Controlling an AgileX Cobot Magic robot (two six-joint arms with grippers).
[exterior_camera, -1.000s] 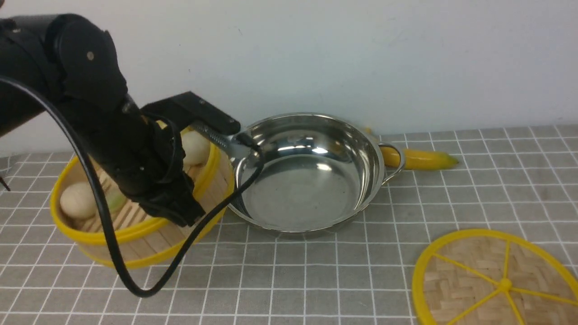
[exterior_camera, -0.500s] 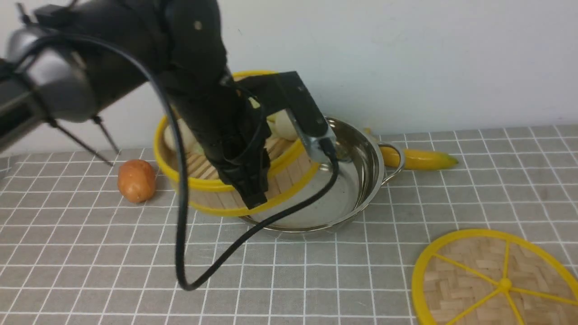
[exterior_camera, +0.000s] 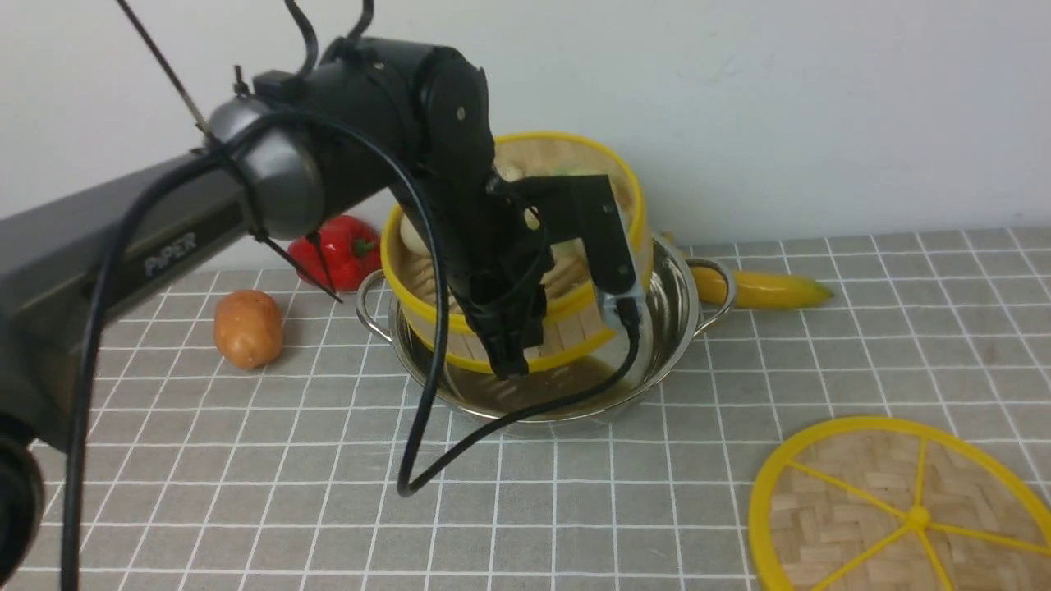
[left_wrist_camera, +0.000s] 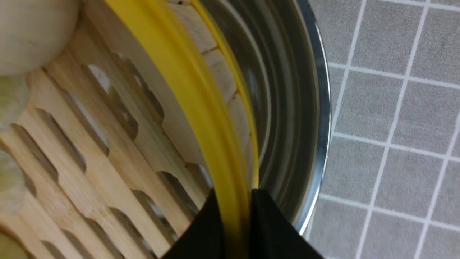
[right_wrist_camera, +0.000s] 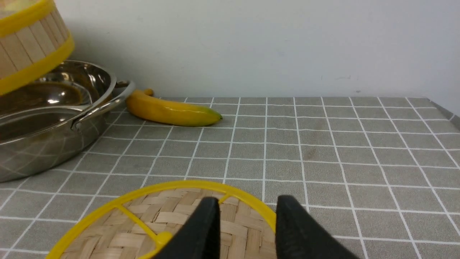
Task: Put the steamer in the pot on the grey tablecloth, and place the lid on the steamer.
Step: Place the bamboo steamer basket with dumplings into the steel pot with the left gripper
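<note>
We have swung the steamer (exterior_camera: 558,156) over the pot (exterior_camera: 669,320) below our left hand (left_wrist_camera: 236,201). That hand clamps its rim; we lower it tilted.

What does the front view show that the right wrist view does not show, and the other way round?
Only the front view: the red bell pepper, the brown potato and the left gripper, shut on the rim of the round bamboo steamer with yellow rims. Only the right wrist view: the right gripper, open over the edge of the flat woven bamboo lid. Both: the steamer, tilted over the shiny steel pot, the lid, the yellow banana and the grey gridded tablecloth.
</note>
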